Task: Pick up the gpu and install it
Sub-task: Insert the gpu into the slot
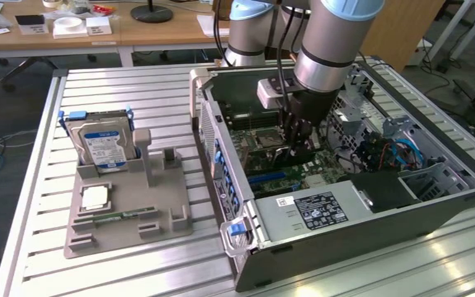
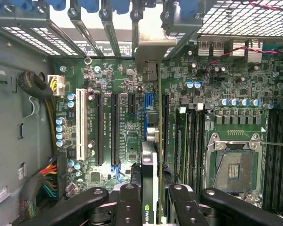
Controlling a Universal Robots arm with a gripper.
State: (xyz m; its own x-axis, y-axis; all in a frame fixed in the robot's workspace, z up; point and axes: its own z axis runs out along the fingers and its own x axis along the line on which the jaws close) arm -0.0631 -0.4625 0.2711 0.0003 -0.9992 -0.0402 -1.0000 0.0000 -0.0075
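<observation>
Motherboard [image 2: 113, 84] beneath (case [image 1: 345, 241] open), gripper [image 2: 153, 193] clasps gpu [image 2: 149, 162].

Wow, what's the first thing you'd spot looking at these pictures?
The big grey robot arm reaching down into the open computer case grabs the eye first. Its hand grips the gpu edge-on above the green motherboard. A blue-labelled hard drive stands in a grey holder at the exterior view's left.
</observation>
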